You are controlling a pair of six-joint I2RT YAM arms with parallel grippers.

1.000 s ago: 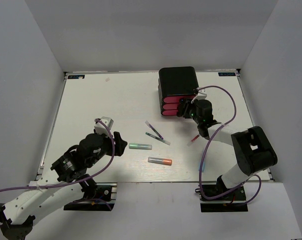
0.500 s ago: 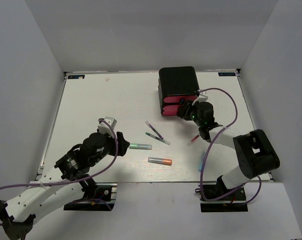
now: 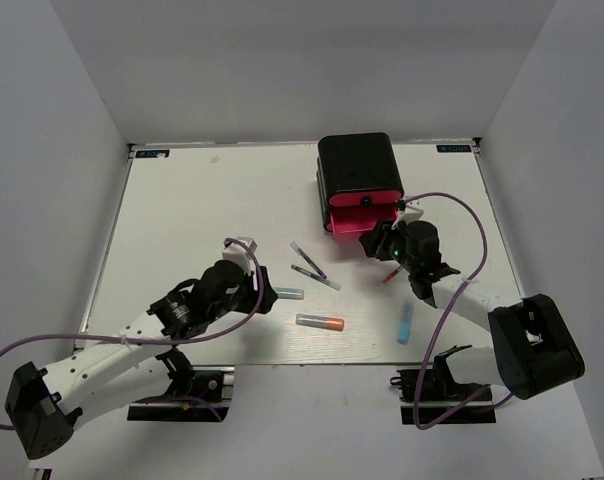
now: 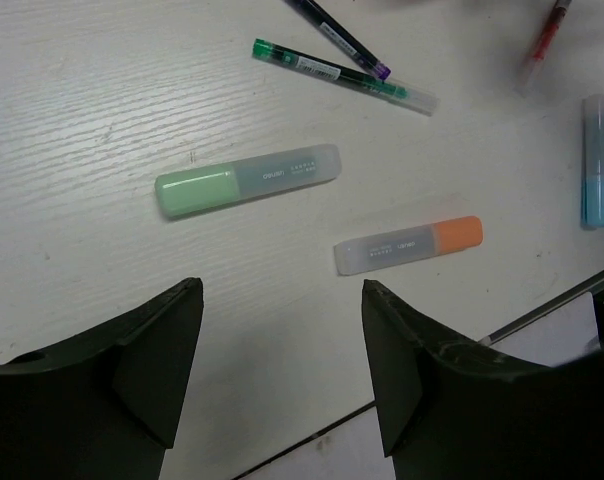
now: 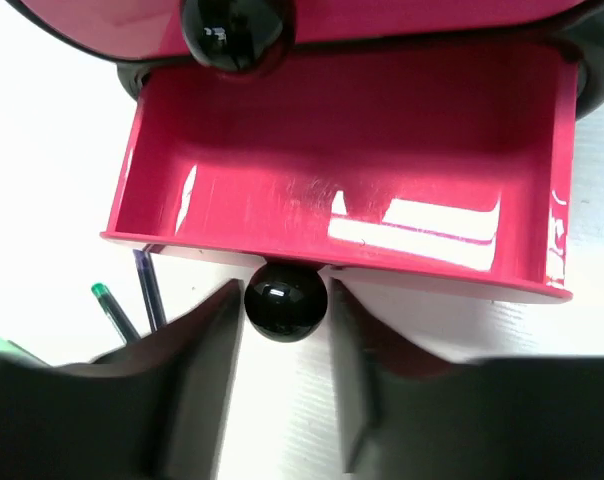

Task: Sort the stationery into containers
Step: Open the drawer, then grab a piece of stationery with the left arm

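The glossy black case (image 3: pixel 360 165) stands at the back right, its bottom pink drawer (image 3: pixel 367 218) pulled out and empty (image 5: pixel 342 190). My right gripper (image 3: pixel 374 240) is opening around that drawer's black knob (image 5: pixel 285 298). My left gripper (image 3: pixel 260 290) is open and empty, above the table beside the green marker (image 4: pixel 247 180). The grey marker with the orange cap (image 4: pixel 409 245), the light blue marker (image 4: pixel 597 160), the red pen (image 4: pixel 544 32), the green pen (image 4: pixel 342 75) and the purple pen (image 4: pixel 337 35) lie loose on the table. The white eraser is not in view.
The table's near edge (image 4: pixel 542 310) runs just past the orange-capped marker. The knob of the drawer above (image 5: pixel 232 30) sits over the open one. White walls close in the table on three sides.
My right gripper has drawn back toward the near edge, pulling the bottom drawer out. My left arm has reached right, up to the green marker.
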